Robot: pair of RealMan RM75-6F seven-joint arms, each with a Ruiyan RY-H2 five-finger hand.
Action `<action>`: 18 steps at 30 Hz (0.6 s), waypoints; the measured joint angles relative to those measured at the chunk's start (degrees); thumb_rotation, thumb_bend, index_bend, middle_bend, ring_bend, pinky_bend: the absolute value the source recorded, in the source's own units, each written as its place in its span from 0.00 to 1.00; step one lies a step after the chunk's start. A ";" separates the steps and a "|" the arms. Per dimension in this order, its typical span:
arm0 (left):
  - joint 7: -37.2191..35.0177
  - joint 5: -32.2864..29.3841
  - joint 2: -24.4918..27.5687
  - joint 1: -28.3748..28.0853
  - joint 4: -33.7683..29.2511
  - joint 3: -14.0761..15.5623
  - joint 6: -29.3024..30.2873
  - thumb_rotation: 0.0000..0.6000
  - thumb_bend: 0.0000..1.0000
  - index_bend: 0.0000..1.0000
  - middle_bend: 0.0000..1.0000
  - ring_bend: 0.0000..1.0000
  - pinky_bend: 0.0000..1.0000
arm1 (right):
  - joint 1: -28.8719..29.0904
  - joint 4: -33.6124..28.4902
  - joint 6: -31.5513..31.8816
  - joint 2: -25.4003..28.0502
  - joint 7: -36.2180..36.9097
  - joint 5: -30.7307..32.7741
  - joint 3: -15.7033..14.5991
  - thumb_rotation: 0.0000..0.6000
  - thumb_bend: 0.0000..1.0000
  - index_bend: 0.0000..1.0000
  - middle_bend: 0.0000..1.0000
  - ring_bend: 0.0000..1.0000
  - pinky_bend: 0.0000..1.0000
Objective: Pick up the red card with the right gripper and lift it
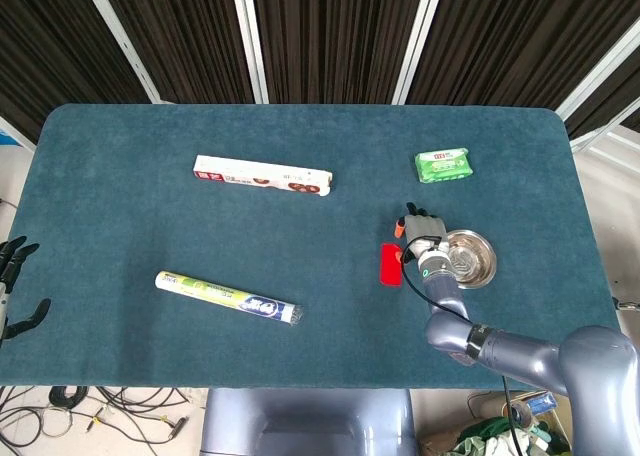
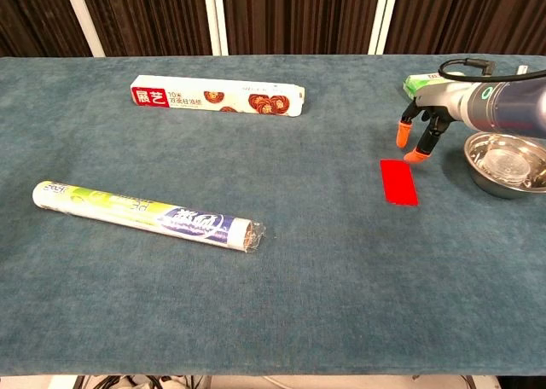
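Right hand (image 2: 424, 123) hovering w/ fingers apart, holding nothing, just beyond flat red rectangular card (image 2: 399, 182), left of round steel bowl (image 2: 505, 165).

One red card (image 1: 391, 264), one metal bowl (image 1: 472, 259), one green packet (image 1: 443, 165), one long box (image 1: 262, 177), one wrapped roll (image 1: 228, 298) (both elongated), two hands: left hand (image 1: 15, 286), right hand (image 1: 424, 238).

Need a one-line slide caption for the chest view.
Right hand hovers just behind the red card lying flat on the table, steel bowl alongside.
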 measured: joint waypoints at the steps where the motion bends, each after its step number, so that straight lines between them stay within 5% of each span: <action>1: 0.03 -0.05 0.00 -0.01 -0.04 -0.02 -0.02 1.00 0.32 0.14 0.06 0.05 0.04 | -0.03 -0.03 -0.02 0.01 -0.10 -0.01 0.02 1.00 0.26 0.43 0.00 0.07 0.14; 18: 0.17 0.29 0.07 0.07 0.06 0.14 0.11 1.00 0.32 0.14 0.06 0.05 0.04 | -0.89 0.39 0.93 -0.81 -0.95 -0.61 0.34 1.00 0.26 0.43 0.00 0.07 0.14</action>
